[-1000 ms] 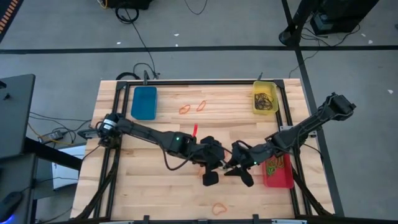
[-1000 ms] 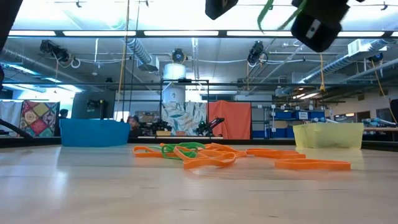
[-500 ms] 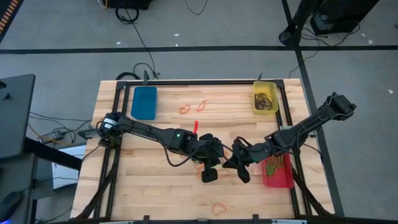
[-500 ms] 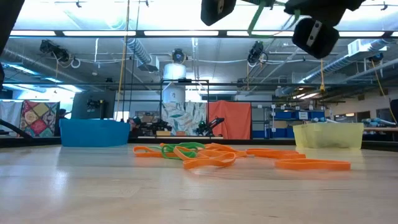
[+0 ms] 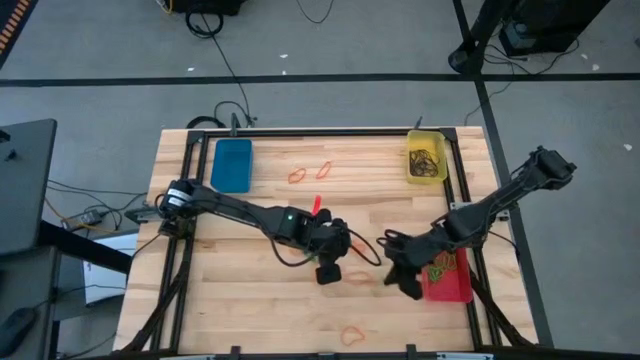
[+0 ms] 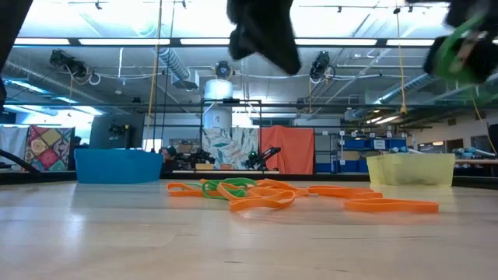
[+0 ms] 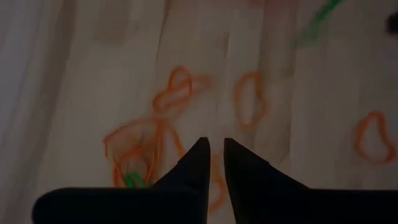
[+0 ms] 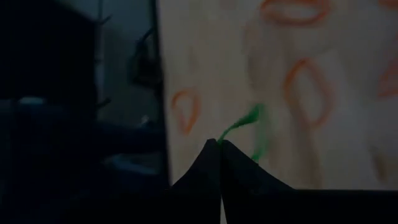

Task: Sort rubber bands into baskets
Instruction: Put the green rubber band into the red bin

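Green rubber band (image 8: 249, 118) pinched, right gripper (image 8: 217, 144)

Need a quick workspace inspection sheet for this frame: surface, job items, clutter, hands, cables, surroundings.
Surface: wooden table with a black frame.
Job's things: blue basket and yellow basket at the far edge, red basket at the right; orange rubber bands loose on the wood, some with a green one in a pile.
Clutter: nothing seen.
Hands: right hand shut on a green rubber band beside the red basket; left hand slightly open over the pile, empty.
Cables: black cables at the far table edge.
Surroundings: grey floor, workshop behind.
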`<control>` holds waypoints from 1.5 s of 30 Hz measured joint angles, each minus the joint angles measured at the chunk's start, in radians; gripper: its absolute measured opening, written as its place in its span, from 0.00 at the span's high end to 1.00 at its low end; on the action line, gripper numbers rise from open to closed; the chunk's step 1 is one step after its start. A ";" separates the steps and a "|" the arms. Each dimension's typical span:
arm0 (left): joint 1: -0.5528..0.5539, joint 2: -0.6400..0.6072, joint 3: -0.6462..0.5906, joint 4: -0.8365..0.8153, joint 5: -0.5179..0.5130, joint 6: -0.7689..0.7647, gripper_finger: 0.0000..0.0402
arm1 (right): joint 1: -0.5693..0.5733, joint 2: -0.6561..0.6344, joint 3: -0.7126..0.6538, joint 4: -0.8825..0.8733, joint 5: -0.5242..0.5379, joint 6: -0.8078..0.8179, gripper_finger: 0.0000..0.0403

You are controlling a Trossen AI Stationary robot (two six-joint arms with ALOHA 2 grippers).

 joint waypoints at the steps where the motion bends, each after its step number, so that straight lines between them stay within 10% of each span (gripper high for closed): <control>1: 0.000 0.000 -0.018 0.001 0.012 -0.017 0.87 | 0.011 -0.016 0.000 -0.009 -0.019 0.011 1.00; 23: -0.004 0.001 -0.193 0.139 0.086 -0.230 0.89 | 0.216 -0.206 0.000 -0.823 -0.161 0.384 0.94; 35: 0.110 0.001 -0.315 0.063 0.095 -0.309 0.76 | 0.237 -0.199 0.000 -0.833 -0.062 0.550 0.61; 45: 0.107 0.001 -0.403 0.076 0.158 -0.279 0.69 | 0.275 -0.208 0.000 -0.615 0.032 0.613 0.58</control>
